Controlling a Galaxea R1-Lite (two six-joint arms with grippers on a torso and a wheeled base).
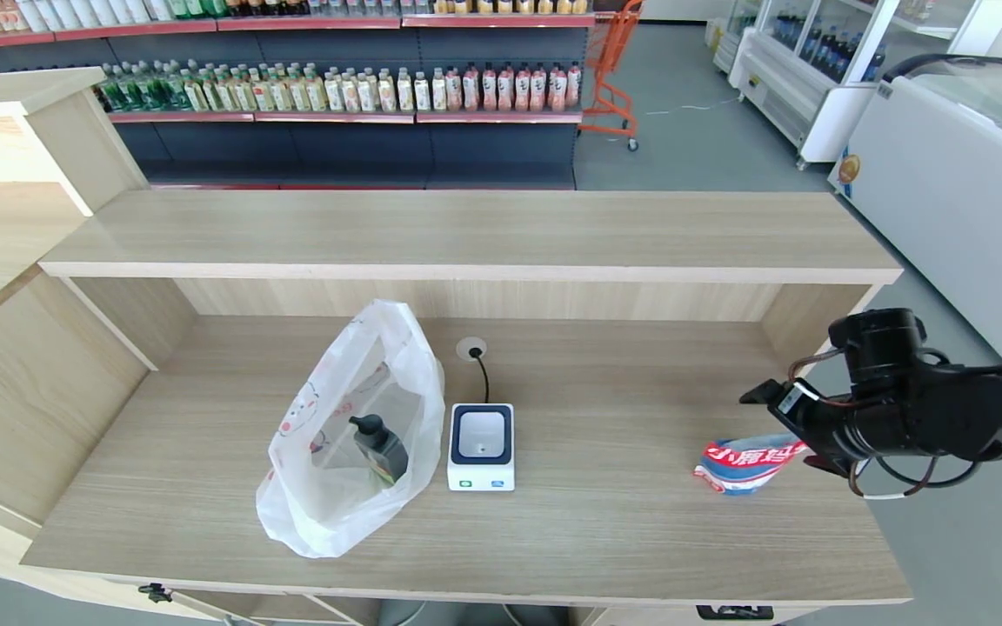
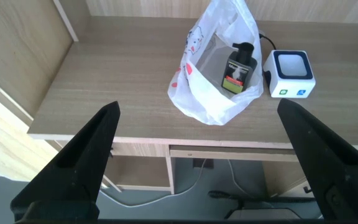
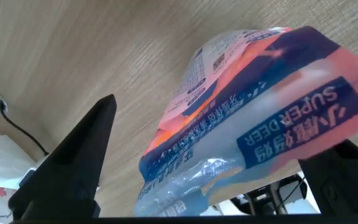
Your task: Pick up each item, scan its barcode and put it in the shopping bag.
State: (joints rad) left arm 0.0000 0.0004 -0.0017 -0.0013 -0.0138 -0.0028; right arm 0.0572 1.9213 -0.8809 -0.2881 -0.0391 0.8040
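A red, white and blue snack bag (image 1: 744,465) lies near the right end of the wooden counter (image 1: 597,530). My right gripper (image 1: 795,439) is at the bag's right side. In the right wrist view the snack bag (image 3: 260,124) sits between the gripper's (image 3: 210,180) widely spread fingers, so it is open. A white plastic shopping bag (image 1: 353,435) stands left of centre with a dark pump bottle (image 1: 382,448) inside. A white scanner (image 1: 482,445) sits beside it. My left gripper (image 2: 197,174) hangs open beyond the counter's front edge, facing the shopping bag (image 2: 210,93) and scanner (image 2: 289,73).
A raised shelf (image 1: 466,235) runs along the back of the counter, with side walls at both ends. The scanner's black cable runs to a grommet hole (image 1: 470,349). Bare wood lies between scanner and snack bag. A white freezer (image 1: 962,191) stands at the far right.
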